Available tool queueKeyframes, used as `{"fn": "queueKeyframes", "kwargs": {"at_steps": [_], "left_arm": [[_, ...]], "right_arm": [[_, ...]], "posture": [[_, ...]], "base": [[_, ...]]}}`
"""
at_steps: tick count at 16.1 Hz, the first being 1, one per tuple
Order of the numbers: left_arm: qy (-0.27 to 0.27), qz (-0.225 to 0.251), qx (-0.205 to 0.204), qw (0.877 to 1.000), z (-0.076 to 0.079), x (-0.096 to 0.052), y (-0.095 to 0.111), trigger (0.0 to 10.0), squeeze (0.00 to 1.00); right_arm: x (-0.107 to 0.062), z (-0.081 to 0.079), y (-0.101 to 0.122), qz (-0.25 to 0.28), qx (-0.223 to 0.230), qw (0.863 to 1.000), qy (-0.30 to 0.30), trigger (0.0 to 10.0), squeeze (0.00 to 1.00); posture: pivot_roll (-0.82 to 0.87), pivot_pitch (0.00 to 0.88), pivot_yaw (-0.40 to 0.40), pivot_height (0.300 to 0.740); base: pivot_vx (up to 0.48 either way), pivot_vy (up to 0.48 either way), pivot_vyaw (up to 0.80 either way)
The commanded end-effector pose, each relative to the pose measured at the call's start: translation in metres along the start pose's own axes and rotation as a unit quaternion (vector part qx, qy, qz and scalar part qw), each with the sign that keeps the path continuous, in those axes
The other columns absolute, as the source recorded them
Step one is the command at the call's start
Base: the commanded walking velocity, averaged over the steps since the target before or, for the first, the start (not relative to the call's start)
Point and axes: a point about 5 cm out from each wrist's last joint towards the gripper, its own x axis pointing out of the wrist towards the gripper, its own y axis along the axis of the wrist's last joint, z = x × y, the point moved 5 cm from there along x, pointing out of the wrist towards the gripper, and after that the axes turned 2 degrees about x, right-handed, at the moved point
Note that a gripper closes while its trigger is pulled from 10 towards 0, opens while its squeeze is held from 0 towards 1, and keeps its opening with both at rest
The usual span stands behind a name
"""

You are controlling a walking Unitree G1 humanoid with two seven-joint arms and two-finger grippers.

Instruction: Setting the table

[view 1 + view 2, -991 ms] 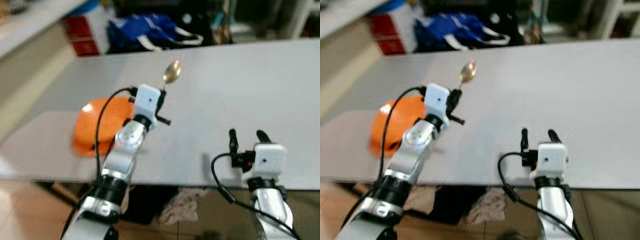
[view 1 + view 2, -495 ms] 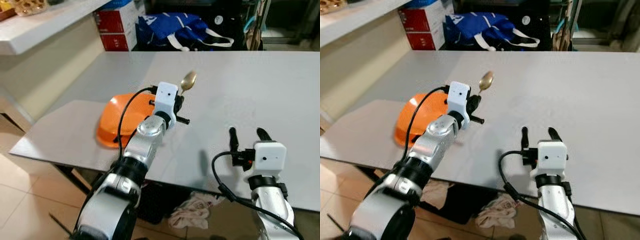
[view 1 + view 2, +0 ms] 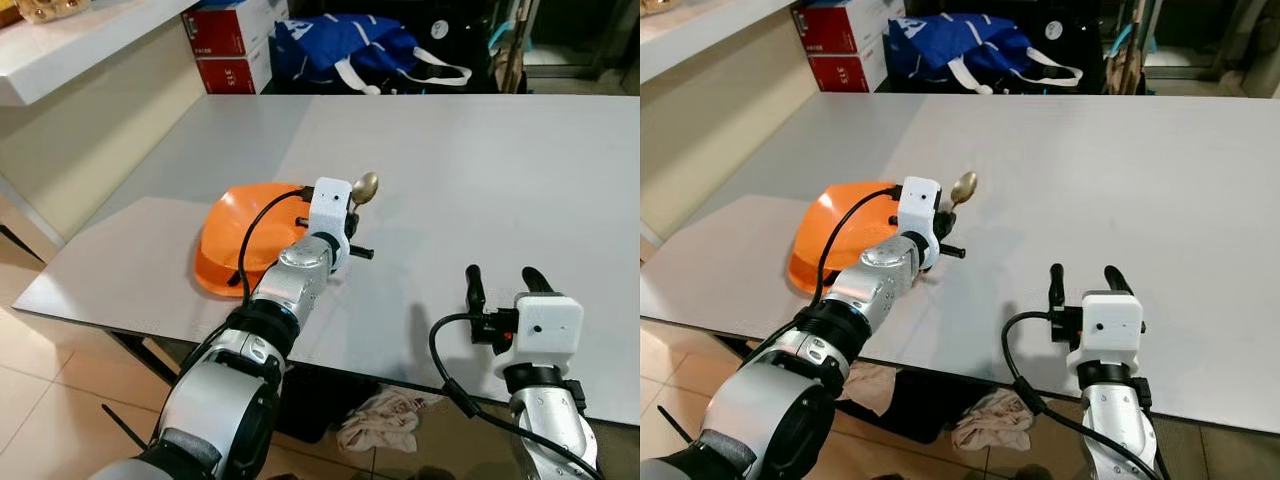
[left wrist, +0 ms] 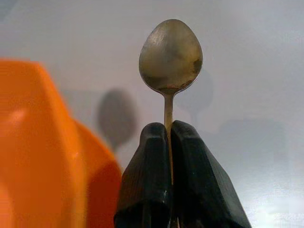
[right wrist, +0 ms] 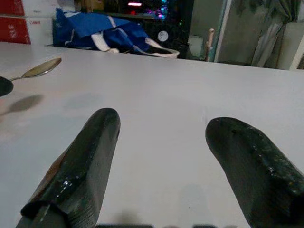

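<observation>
A metal spoon (image 3: 365, 187) is pinched by its handle in my left gripper (image 3: 349, 218), its bowl (image 4: 171, 55) pointing up and away over the grey table (image 3: 480, 160). The two black fingers (image 4: 147, 161) press tight on the thin handle. Just left of that gripper an orange bowl (image 3: 240, 232) lies on the table, near the front left corner. My right gripper (image 3: 504, 283) hovers over the table's front edge, fingers (image 5: 83, 161) spread wide with nothing between them.
Beyond the table's far edge sit a blue bag (image 3: 350, 45) and red boxes (image 3: 230, 40). A white shelf (image 3: 70, 45) runs along the left. Crumpled cloth (image 3: 385, 420) lies on the floor under the table. Bare tabletop stretches right of the spoon.
The camera has shifted and steadied, with the table now seen from higher. The left gripper with the spoon has come lower, closer to the table beside the orange bowl. The right gripper stays open.
</observation>
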Motion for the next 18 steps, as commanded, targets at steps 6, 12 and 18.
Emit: {"fn": "queueKeyframes", "kwargs": {"at_steps": [6, 12, 18], "left_arm": [[-0.123, 0.022, -0.003, 0.992, 0.108, -0.001, 0.022, 0.0, 0.0], [-0.139, 0.04, -0.004, 0.989, 0.114, -0.004, 0.029, 0.0, 0.0], [-0.142, 0.048, -0.002, 0.989, 0.116, -0.005, 0.031, 0.0, 0.0]], "right_arm": [[-0.007, -0.005, 0.004, -0.004, 0.009, 1.0, 0.001, 10.0, 0.0], [-0.003, -0.008, 0.003, -0.003, 0.007, 1.0, 0.005, 10.0, 0.0], [-0.001, -0.007, 0.005, -0.003, 0.008, 1.0, 0.002, 10.0, 0.0]], "posture": [[-0.2, 0.0, 0.165, 0.723], [-0.2, 0.0, 0.168, 0.723], [-0.19, 0.0, 0.166, 0.723]], "base": [[0.0, 0.0, 0.0], [0.0, -0.48, 0.0], [0.0, -0.071, 0.25]]}}
